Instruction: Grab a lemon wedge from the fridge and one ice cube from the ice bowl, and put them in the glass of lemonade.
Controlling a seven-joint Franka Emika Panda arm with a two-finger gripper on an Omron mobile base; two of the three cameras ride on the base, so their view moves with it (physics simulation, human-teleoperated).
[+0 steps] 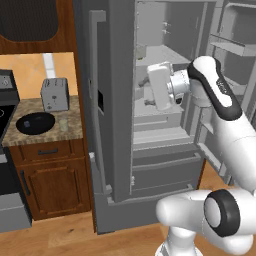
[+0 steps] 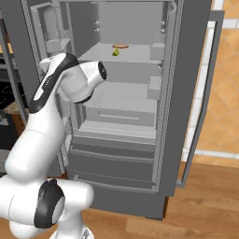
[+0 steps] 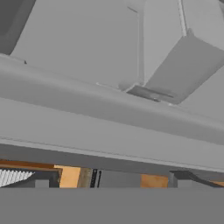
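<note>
The fridge [image 1: 115,125] stands with both doors open. On its upper shelf lies the small yellow-green lemon wedge [image 2: 115,52]. My gripper's white hand [image 1: 160,86] reaches into the fridge at middle-shelf height, below the wedge's shelf, and its fingers are hidden. The hand view looks along grey shelves and inner walls. On the counter at left sit the black ice bowl [image 1: 35,122] and, to its right, the glass of lemonade [image 1: 63,124]. An ice cube is too small to make out in the bowl.
A flat orange-brown item [image 2: 121,46] lies just behind the wedge. A toaster [image 1: 54,94] stands at the back of the counter, beside a black stove [image 1: 6,107]. The fridge doors [image 2: 196,93] flank the arm, with door bins [image 1: 235,47] at right.
</note>
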